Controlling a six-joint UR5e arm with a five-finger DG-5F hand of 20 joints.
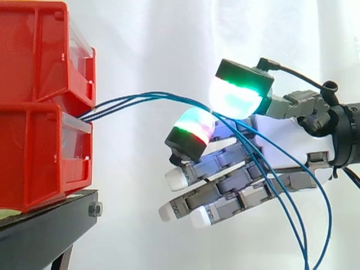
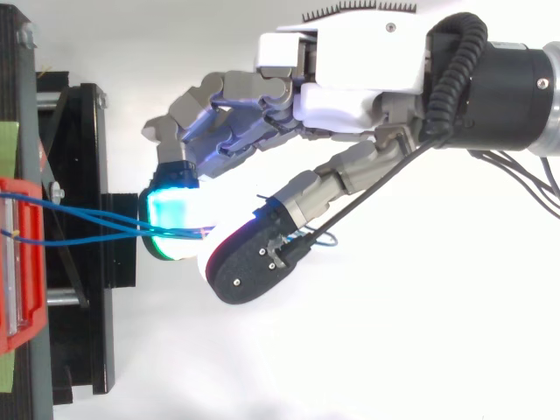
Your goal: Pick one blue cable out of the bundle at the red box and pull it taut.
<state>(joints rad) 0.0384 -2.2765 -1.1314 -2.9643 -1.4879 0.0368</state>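
Trouble sits in the pinch: the grey-and-white robot hand (image 1: 292, 140) nips thin blue cables (image 1: 129, 100) between glowing pads (image 1: 236, 98), near the stacked red plastic boxes (image 1: 39, 157). Several strands look caught; pulling could tighten all, or slip.

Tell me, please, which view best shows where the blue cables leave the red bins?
The side view: the blue cables emerge between the two stacked red bins. The top view shows them crossing the bin's rim toward the hand.

Side cam close, level; top cam close, looking down; both share hand (image 1: 281, 143), blue cable (image 1: 140, 97).
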